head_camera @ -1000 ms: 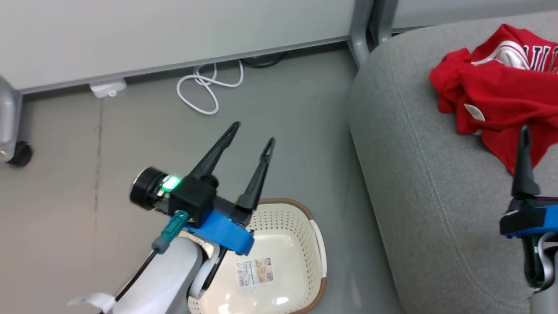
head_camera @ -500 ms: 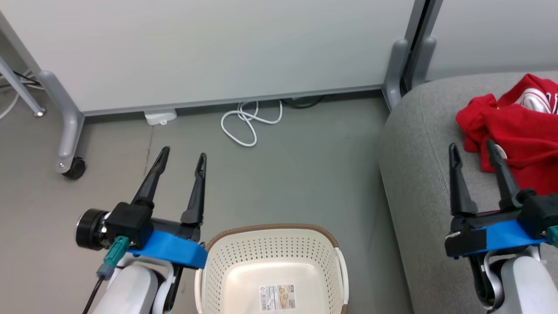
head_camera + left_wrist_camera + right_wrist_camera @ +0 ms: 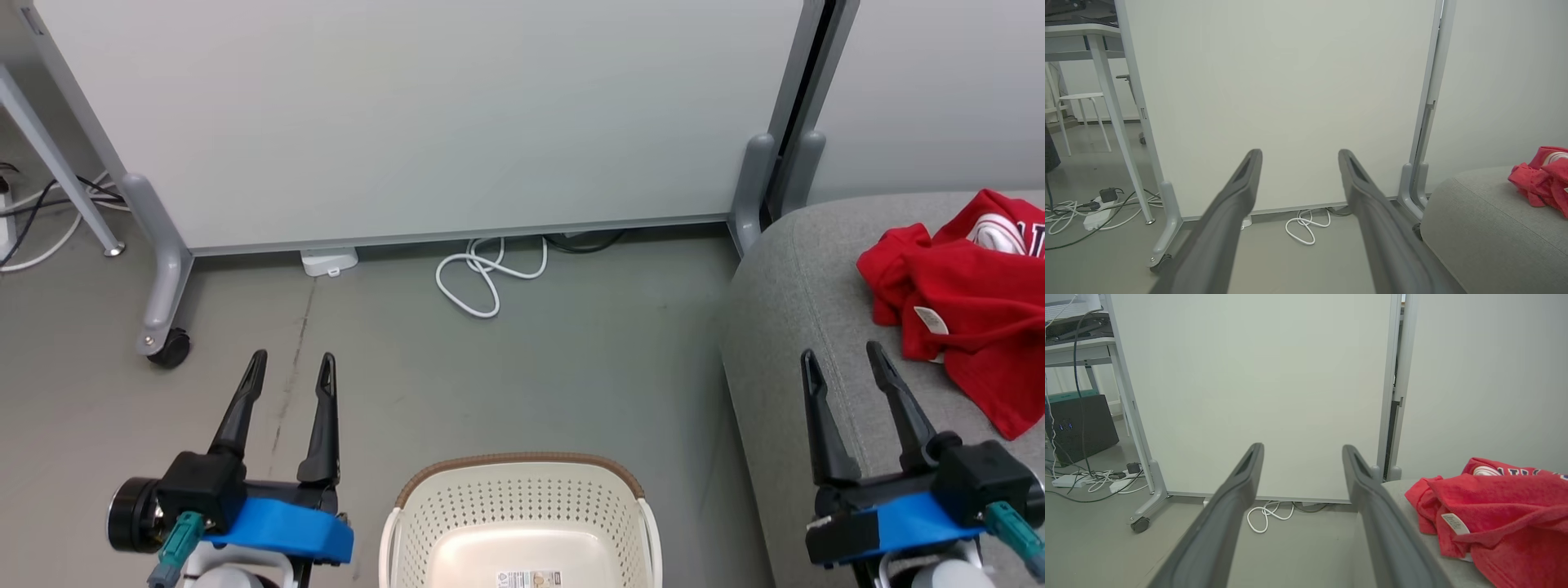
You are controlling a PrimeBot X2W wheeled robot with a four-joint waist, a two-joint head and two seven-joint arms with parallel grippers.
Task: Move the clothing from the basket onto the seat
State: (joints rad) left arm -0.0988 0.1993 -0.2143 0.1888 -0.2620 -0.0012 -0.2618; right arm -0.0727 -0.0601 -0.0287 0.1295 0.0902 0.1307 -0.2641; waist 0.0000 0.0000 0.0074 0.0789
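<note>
Clothing [image 3: 963,310] lies as one red crumpled heap on the seat [image 3: 784,327]. The folds hide whether it is one piece or two; white lettering and one small white tag [image 3: 931,320] show on it. One basket [image 3: 522,461] stands on the floor [image 3: 571,367], just left of the seat. What shows of its inside is the pale bottom with one printed label [image 3: 529,578] stuck to it.

There are two hands. The left hand [image 3: 292,361] hangs over the floor to the left of the basket, its two dark fingers fully spread with nothing between them. The right hand [image 3: 841,351] hangs over the near left part of the seat, its fingers likewise spread and holding nothing. It is near the clothing's left edge but apart from it.

One looped white cable [image 3: 482,278] lies at the foot of the wall panel [image 3: 408,122].
</note>
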